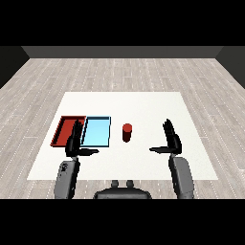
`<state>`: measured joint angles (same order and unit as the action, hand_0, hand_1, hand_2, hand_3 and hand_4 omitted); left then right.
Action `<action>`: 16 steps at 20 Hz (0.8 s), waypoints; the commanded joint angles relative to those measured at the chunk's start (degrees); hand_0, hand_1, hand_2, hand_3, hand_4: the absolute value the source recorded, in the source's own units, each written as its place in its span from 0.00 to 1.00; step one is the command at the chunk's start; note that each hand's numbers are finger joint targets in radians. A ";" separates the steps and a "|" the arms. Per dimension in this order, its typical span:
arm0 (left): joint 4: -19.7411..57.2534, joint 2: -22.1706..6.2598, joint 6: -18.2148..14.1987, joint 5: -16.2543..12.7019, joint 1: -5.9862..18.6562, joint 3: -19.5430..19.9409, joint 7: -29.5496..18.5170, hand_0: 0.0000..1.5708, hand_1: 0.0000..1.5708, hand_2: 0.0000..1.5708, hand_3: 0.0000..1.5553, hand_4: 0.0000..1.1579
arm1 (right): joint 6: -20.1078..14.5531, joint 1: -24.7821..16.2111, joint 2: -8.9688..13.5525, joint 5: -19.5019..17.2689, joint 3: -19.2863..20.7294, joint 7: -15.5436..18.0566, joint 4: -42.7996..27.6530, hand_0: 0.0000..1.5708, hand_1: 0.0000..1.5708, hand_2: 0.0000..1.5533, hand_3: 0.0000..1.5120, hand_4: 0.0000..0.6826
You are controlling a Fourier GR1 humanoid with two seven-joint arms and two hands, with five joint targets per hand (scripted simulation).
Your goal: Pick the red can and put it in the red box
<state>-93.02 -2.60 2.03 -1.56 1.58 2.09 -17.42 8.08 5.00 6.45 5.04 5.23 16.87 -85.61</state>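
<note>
A small red can [127, 132] stands upright on the white table [143, 107], just right of the light blue tray [97, 132]. The red tray [65, 128] lies at the far left, beside the blue one. My right hand [171, 140] hovers to the right of the can, well apart from it, fingers straight up and thumb pointing left; it is open and holds nothing. My left hand [74, 142] is raised over the near edge where the two trays meet, fingers straight, thumb pointing right, also open with nothing in it. It hides part of the red tray's right side.
Both trays look bare inside. The table's near edge runs just behind my forearms, and wooden floor surrounds the table on all sides.
</note>
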 commanded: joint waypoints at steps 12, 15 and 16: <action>-0.31 1.22 -1.72 1.74 0.36 -0.56 -3.60 0.00 0.00 0.00 0.00 0.00 | 0.82 3.83 -0.32 -1.09 1.23 7.12 7.76 0.00 0.00 0.00 0.00 0.00; 5.35 -0.48 0.93 0.82 -0.14 1.56 -9.83 0.00 0.00 0.00 0.00 0.00 | 0.92 -1.53 -1.76 -0.50 -1.61 2.58 -2.69 0.00 0.00 0.00 0.00 0.00; -1.12 0.07 -0.29 0.73 -2.10 0.50 -5.11 0.00 0.00 0.00 0.00 0.00 | 1.17 6.78 -0.10 -0.42 0.80 3.59 7.14 0.00 0.00 0.00 0.00 0.00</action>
<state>-92.12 -2.21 2.07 -0.64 0.18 2.30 -23.98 8.99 7.07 5.95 4.54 5.54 20.96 -82.84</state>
